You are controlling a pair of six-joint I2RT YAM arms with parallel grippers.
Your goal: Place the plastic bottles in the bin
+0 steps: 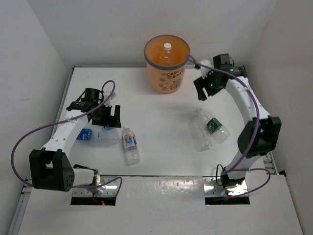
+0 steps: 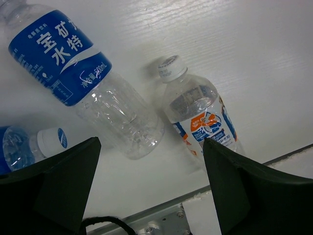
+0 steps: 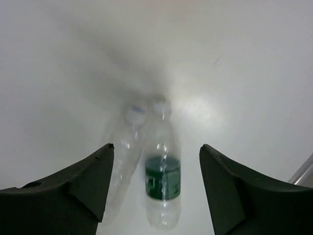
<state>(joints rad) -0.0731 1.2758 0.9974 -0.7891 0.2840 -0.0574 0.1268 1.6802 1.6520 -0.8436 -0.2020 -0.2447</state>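
The trouble I am expecting is on the left side. The left gripper (image 2: 151, 144) is hanging with its jaws spread wide and nothing between them, above a cluster of three on the table (image 1: 161, 112): a large blue-label bottle (image 2: 73, 63), a white-orange bottle (image 2: 200, 117) just beside it, and a smaller blue bottle (image 2: 29, 147) at the corner of the wrist view. They are lying so near each other that a finger coming down for one is likely to be pushing its neighbour. Round bottles on their sides are rolling easily, perhaps toward the near edge of the table. The thin clear plastic is probably giving way under a squeeze too, so a grip near the end of a body may be slipping off.

On the right, a green-label bottle (image 3: 164, 183) and an unlabelled bottle (image 3: 124, 142) are lying side by side, touching or almost; the wrist picture is too blurred for me to tell. The same crowding risk is waiting there.

The bin (image 1: 164, 78) is standing at the far middle of the table, with one capped bottle (image 1: 167, 47) already upright inside.

The left arm is reaching forward from its base with the elbow bent and the wrist tilting down over its cluster. The right arm is stretching far forward; the right gripper (image 1: 205, 87) is raised just beside the bin, partly open and empty, and looking back down at its two bottles.
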